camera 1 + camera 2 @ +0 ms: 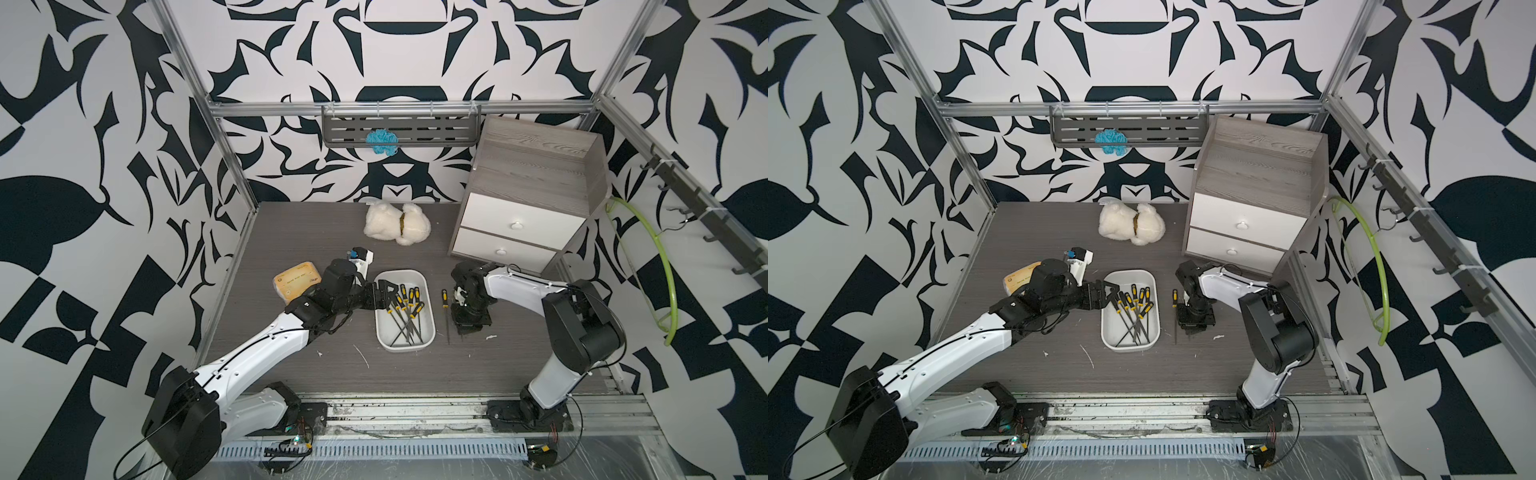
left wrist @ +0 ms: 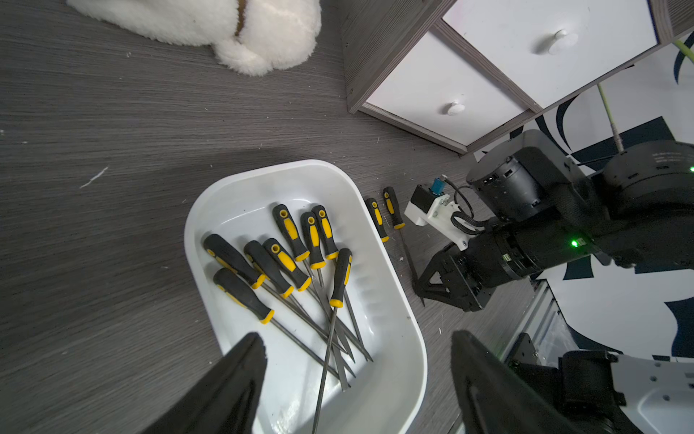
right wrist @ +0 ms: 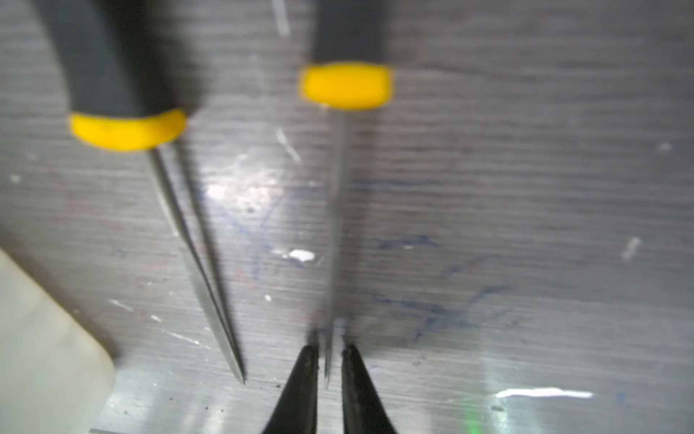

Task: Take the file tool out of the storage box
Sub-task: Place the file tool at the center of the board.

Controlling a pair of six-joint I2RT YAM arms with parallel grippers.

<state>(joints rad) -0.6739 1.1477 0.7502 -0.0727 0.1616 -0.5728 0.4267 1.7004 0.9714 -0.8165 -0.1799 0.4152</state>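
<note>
Right claw (image 3: pixel 327 359) ajar (barely), two files (image 2: pixel 376 220) out, eight in box (image 2: pixel 240 203)

White storage box (image 1: pixel 400 277), black-and-yellow file tools (image 2: pixel 291 235), grey wood-grain table (image 1: pixel 291 232), cream plush toy (image 1: pixel 395 224)

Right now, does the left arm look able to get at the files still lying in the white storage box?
Probably yes. The left gripper hangs open at the storage box rim, above the files; nothing covers them, and the right gripper is outside the box, beside it.
</note>
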